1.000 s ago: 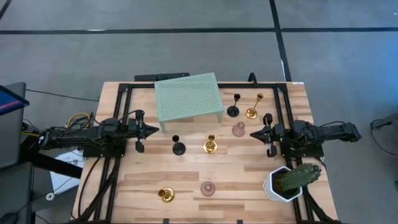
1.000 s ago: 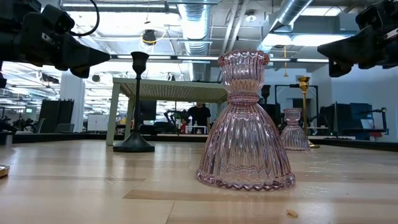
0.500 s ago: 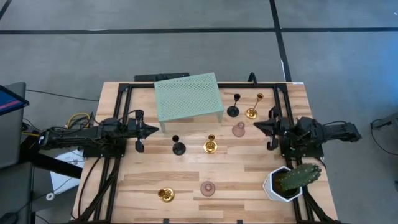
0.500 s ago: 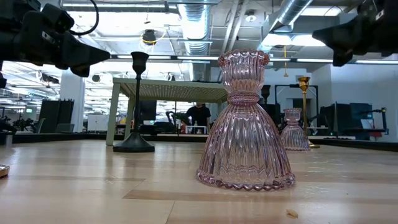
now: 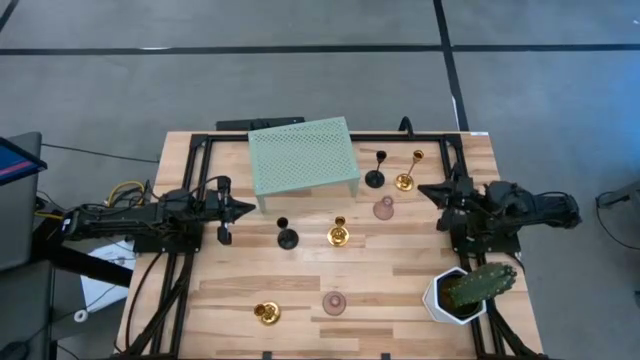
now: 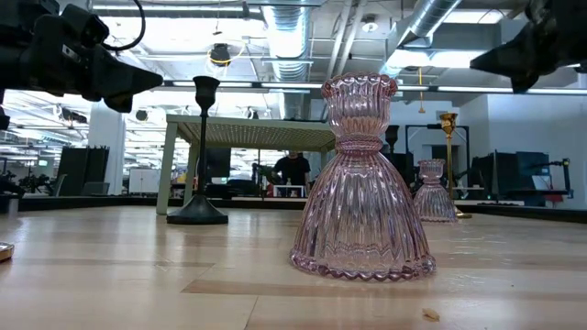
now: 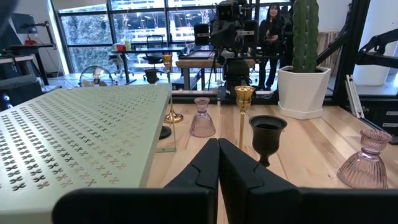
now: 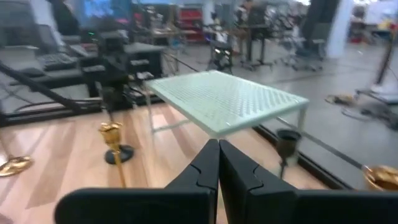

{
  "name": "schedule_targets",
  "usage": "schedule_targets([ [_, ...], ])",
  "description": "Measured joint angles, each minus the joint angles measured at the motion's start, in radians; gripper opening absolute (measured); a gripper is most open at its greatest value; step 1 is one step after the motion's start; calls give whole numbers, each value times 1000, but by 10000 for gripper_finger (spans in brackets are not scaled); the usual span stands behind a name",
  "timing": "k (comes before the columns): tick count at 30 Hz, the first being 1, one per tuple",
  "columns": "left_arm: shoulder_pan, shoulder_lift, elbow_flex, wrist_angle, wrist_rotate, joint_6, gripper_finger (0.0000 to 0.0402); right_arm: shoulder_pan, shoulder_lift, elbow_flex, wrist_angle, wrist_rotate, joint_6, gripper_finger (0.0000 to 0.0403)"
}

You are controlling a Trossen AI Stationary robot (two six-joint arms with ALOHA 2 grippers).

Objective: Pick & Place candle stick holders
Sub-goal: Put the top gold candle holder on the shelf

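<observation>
A pale green perforated stand [image 5: 303,156] is sitting at the upper centre of the wooden table [image 5: 400,290], and a cactus in a white pot [image 5: 460,292] is standing at the lower right, just below the right arm. The candle stick holders are standing scattered over the table: a tall black one [image 5: 376,177] and a tall gold one [image 5: 406,180] just right of the stand, a pink glass one [image 5: 384,208] below them, a tall black one [image 5: 288,236] and a gold one [image 5: 338,234] at centre, and a gold one [image 5: 266,313] and a ribbed pink glass one [image 5: 334,303] near the lower edge. The left gripper [image 5: 245,209] is hovering at mid-left, fingers pressed together and holding nothing. The right gripper [image 5: 424,189] is hovering at mid-right, just right of the tall gold holder, its fingers likewise together.
</observation>
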Motion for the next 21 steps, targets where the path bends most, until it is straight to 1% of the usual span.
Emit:
schedule_targets([
  [4, 0, 0, 0, 0, 0, 0, 6, 0, 14, 0, -52, 72, 76, 0],
  [8, 0, 0, 0, 7, 0, 0, 6, 0, 67, 0, -79, 217, 225, 0],
  [11, 0, 0, 0, 8, 0, 0, 6, 0, 138, 0, -93, 256, 312, 0],
  [14, 0, 0, 0, 10, 0, 0, 6, 0, 227, 0, -95, 262, 365, 0],
  [17, 0, 0, 0, 13, 0, 0, 6, 0, 316, 0, -95, 307, 435, 0],
  [21, 0, 0, 0, 14, 0, 0, 6, 0, 424, 0, -94, 376, 490, 0],
])
